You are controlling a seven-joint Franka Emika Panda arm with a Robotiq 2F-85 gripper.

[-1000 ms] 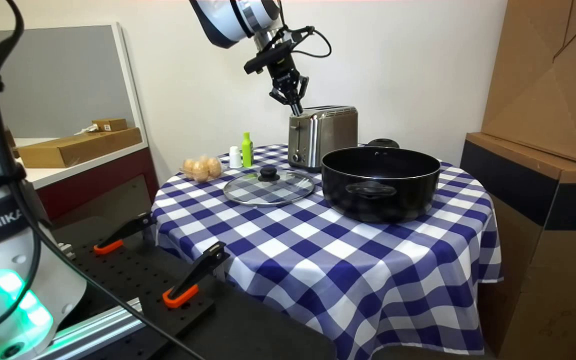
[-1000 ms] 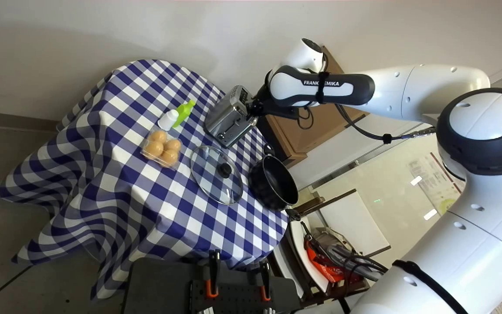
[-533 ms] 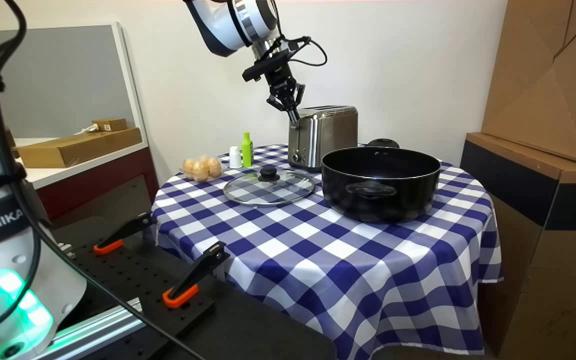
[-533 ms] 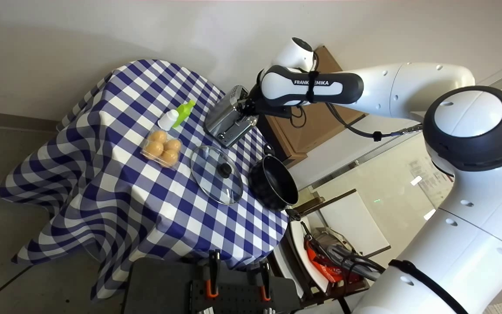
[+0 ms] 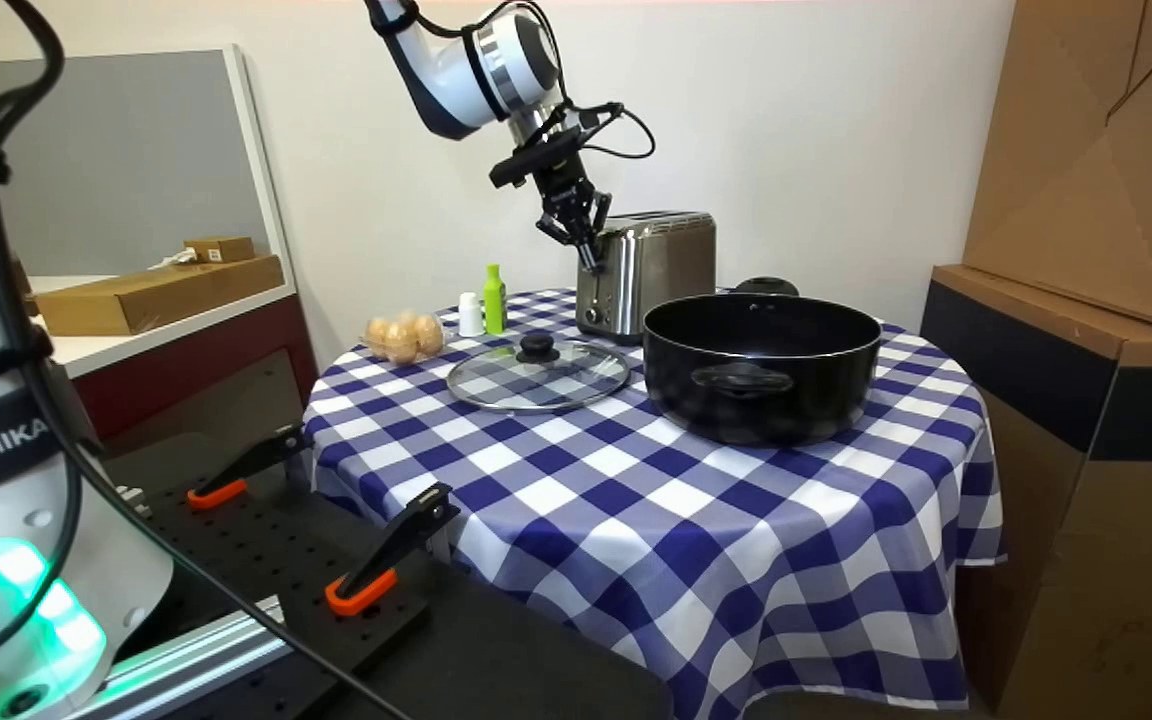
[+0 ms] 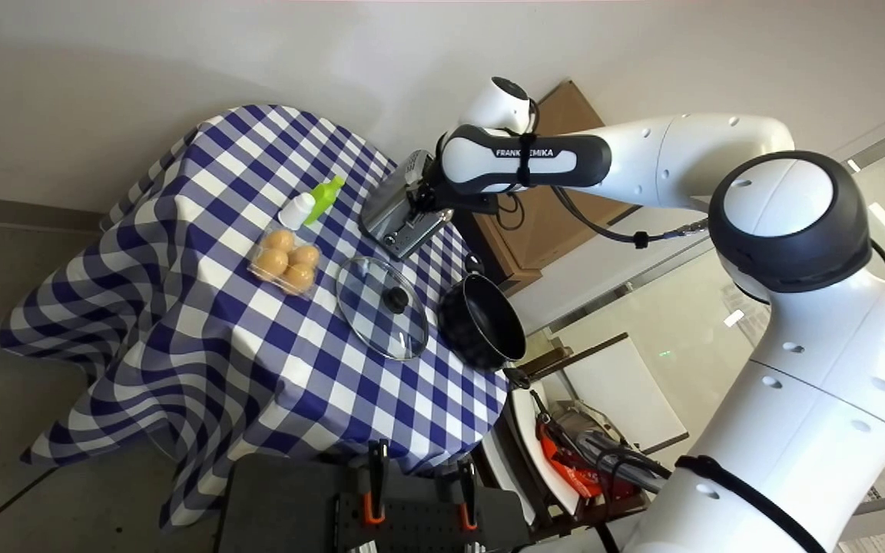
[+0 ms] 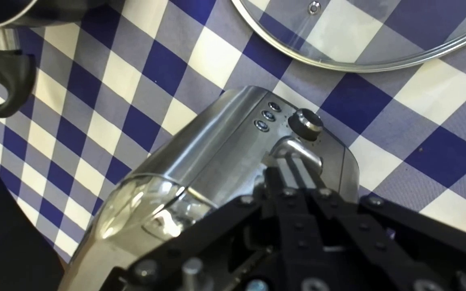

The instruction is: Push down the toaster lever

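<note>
The lever (image 7: pixel 297 148) sat on the control end of the steel toaster (image 5: pixel 651 275), which stood upright on the cloth-covered counter (image 5: pixel 556 470), beyond the black pot (image 5: pixel 761 375) and the glass lid (image 5: pixel 536 385). By the look of it the lever was a short, smooth metal knob, rigid enough to take a firm push and hardly fragile, though its rounded top seemed likely to be slippery under small tips. It would probably resist like a spring until it latched. No grasp was called for: the best place to bear on was the middle of its upper side, pressing straight down. A slanted push might well make the toaster creep or tip.

The jaws stood pressed together, with no real gap and nothing pinched between them. In the wrist view the pale fingertips (image 7: pixel 286 173) overlapped the near side of the lever, short of the black dial (image 7: pixel 306 123); whether they touched the lever or hung just above it could not be told. In an exterior view the arm (image 5: pixel 464 85) reached in from above and the jaws slanted downward at the toaster's control end
</note>
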